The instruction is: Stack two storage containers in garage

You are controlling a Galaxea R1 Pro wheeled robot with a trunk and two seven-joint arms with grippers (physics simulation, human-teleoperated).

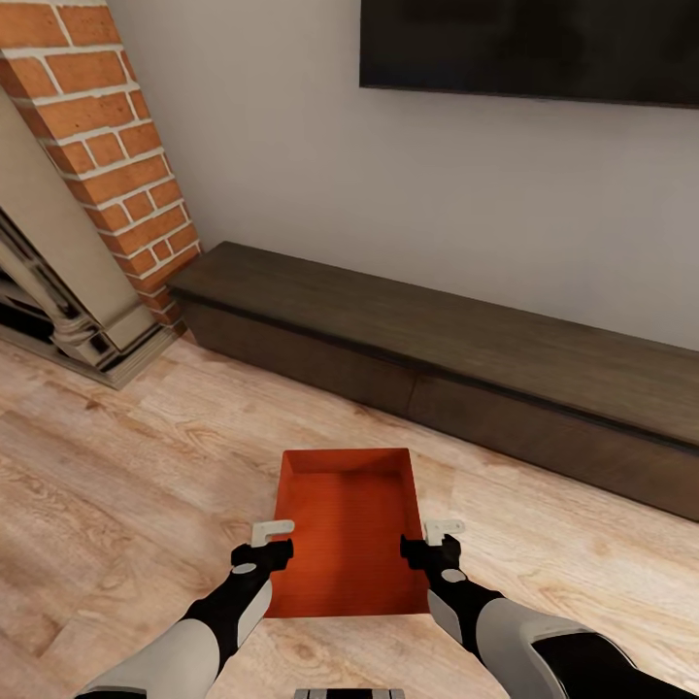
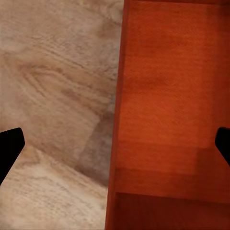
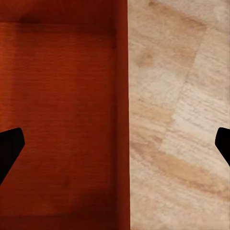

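Container [image 1: 349,529], red-orange, open top, sits low centre in the head view, at 6 o'clock from the dark wood bench [image 1: 456,359] along the wall. Only one box seen. It appears above the wood-plank floor [image 1: 126,485] of the living room; whether it rests on the planks or is lifted, cannot tell.

Left gripper [image 1: 269,544] at the box's 9 o'clock edge, right gripper [image 1: 435,542] at its 3 o'clock edge. Each straddles a side wall: one finger inside the box, one outside. In the left wrist view the container [image 2: 167,110] wall runs down the middle between two dark fingertips [image 2: 9,146] set far apart, floor [image 2: 52,96] on the outer side. Right wrist view mirrors it: container [image 3: 62,110], wall central, fingertips [image 3: 9,146] wide, floor [image 3: 177,120] beyond. Both sets of jaws spread wide, not pinching the walls.

Brick fireplace [image 1: 107,146] at 10 o'clock in the head view, its pale mantel surround [image 1: 58,282] below. Black TV [image 1: 529,44] on the grey wall at 1 o'clock, above the bench.
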